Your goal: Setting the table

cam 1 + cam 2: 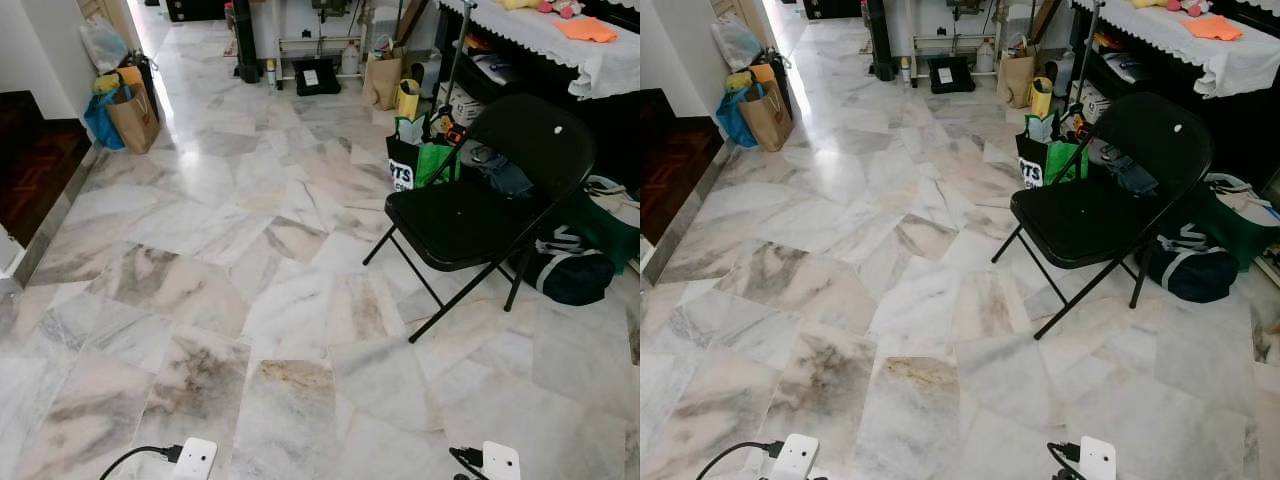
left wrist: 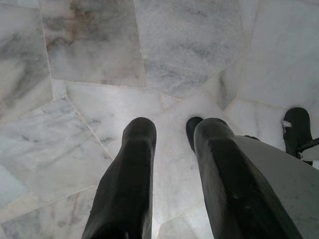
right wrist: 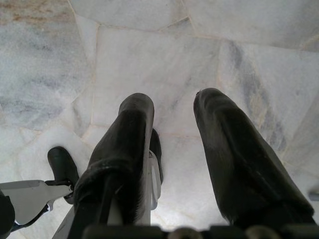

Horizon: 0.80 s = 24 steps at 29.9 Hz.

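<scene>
Marble floor (image 1: 250, 300) separates both empty, parted grippers, left gripper (image 2: 172, 149) and right gripper (image 3: 174, 129), from the cloth-covered surface (image 1: 560, 45) at upper right, nearer the right arm.

Home hallway: marble floor (image 1: 200, 260), folding chair (image 1: 480, 215), bags (image 1: 125, 110).

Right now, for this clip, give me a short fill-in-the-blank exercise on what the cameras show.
1. The folding chair is coloured ____.
2. Both hands, left hand and right hand, hang over the ____ floor.
3. The fingers of each hand are ____, holding nothing.
4. The cloth on the table is ____.

Missing words: black; marble; open; white
</scene>
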Available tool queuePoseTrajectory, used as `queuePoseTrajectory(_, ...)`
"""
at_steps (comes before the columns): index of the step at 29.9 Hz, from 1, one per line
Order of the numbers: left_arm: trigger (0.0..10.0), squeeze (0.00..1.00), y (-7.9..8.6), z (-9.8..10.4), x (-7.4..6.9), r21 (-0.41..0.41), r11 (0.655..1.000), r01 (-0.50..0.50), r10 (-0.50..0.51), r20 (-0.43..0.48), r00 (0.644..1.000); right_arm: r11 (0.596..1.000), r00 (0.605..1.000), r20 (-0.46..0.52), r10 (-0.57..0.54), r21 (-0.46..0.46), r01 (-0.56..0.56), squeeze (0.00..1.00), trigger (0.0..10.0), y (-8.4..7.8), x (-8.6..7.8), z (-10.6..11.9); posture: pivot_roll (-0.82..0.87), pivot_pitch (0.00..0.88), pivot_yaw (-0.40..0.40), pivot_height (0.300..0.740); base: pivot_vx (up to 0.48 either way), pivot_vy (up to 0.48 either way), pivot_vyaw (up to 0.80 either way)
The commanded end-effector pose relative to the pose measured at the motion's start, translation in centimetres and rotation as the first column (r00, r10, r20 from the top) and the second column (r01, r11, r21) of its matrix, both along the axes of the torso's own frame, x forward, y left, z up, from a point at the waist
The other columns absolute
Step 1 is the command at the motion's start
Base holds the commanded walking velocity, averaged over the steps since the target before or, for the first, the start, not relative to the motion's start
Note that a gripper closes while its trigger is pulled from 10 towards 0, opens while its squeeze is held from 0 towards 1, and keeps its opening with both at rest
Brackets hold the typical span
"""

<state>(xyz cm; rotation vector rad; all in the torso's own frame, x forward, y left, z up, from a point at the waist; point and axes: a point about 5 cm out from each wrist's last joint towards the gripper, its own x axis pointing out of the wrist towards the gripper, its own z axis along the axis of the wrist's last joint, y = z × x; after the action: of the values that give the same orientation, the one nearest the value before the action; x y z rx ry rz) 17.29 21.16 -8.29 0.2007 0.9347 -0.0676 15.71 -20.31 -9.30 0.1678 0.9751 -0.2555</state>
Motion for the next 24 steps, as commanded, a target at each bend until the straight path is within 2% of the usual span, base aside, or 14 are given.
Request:
queuePoseTrajectory(1, 10.0, 0.00, 2.3, 1.9, 3.1, -0.209, 0.910, -0.359, 0.377, 0.052, 0.925, 0.957, 0.963, 0.163, 0.214, 0.161, -0.240, 0.00, 10.0, 1.7, 5.9, 2.8, 0.27, 0.000, -0.183, 0.740, 0.000, 0.000, 0.00)
queuePoseTrajectory(3, 10.0, 0.00, 2.7, 1.3, 1.8, -0.178, 0.906, -0.384, 0.395, 0.030, 0.918, 0.967, 0.980, 0.118, 0.162, 0.176, -0.182, 0.00, 10.0, 1.2, 5.0, 2.3, 0.29, 0.000, -0.191, 0.740, 0.000, 0.000, -0.80)
queuePoseTrajectory(4, 10.0, 0.00, 2.7, 1.3, 1.8, -0.178, 0.906, -0.384, 0.395, 0.030, 0.918, 0.967, 0.980, 0.118, 0.162, 0.176, -0.182, 0.00, 10.0, 1.2, 5.0, 2.3, 0.29, 0.000, -0.191, 0.740, 0.000, 0.000, -0.80)
queuePoseTrajectory(7, 10.0, 0.00, 3.0, 0.3, -0.5, -0.146, 0.899, -0.413, 0.415, -0.019, 0.910, 0.961, 0.975, 0.063, 0.212, 0.168, -0.220, 0.00, 10.0, 3.0, 3.6, 1.2, 0.27, 0.000, -0.175, 0.740, 0.000, 0.000, -0.80)
queuePoseTrajectory(10, 10.0, 0.00, 2.9, -0.4, -2.1, -0.133, 0.905, -0.405, 0.401, -0.054, 0.914, 0.968, 0.982, 0.056, 0.178, 0.169, -0.185, 0.00, 10.0, 3.4, 3.1, 1.0, 0.25, 0.000, -0.164, 0.740, 0.000, 0.000, -0.79)
queuePoseTrajectory(11, 10.0, 0.00, 2.9, -0.4, -2.2, -0.133, 0.903, -0.408, 0.404, -0.057, 0.913, 0.968, 0.983, 0.055, 0.176, 0.171, -0.183, 0.00, 10.0, 3.4, 3.1, 0.9, 0.25, 0.000, -0.163, 0.740, 0.000, 0.000, -0.79)
queuePoseTrajectory(14, 10.0, 0.00, 3.1, -0.2, -1.8, -0.145, 0.896, -0.419, 0.419, -0.034, 0.908, 0.963, 0.980, 0.052, 0.194, 0.178, -0.200, 0.00, 10.0, 3.6, 2.9, 0.8, 0.25, 0.000, -0.162, 0.740, 0.000, 0.000, -0.79)
queuePoseTrajectory(17, 10.0, 0.00, 2.8, 0.2, -0.8, -0.141, 0.915, -0.377, 0.380, -0.007, 0.925, 0.963, 0.978, 0.043, 0.205, 0.169, -0.209, 0.00, 10.0, 3.6, 2.6, 0.7, 0.25, 0.000, -0.159, 0.740, 0.000, 0.000, -0.79)
queuePoseTrajectory(21, 10.0, 0.00, 2.5, 0.7, 0.5, -0.148, 0.932, -0.330, 0.336, 0.020, 0.942, 0.984, 0.997, 0.046, 0.058, 0.165, -0.065, 0.00, 10.0, 1.9, 2.6, 0.8, 0.25, 0.000, -0.158, 0.740, 0.000, 0.000, -0.79)
queuePoseTrajectory(24, 10.0, 0.00, 2.5, 0.9, 1.0, -0.112, 0.954, -0.279, 0.285, 0.038, 0.958, 0.984, 0.992, 0.034, 0.118, 0.132, -0.121, 0.00, 10.0, 1.8, 2.6, 0.8, 0.25, 0.000, -0.163, 0.740, 0.000, -0.139, -0.79)
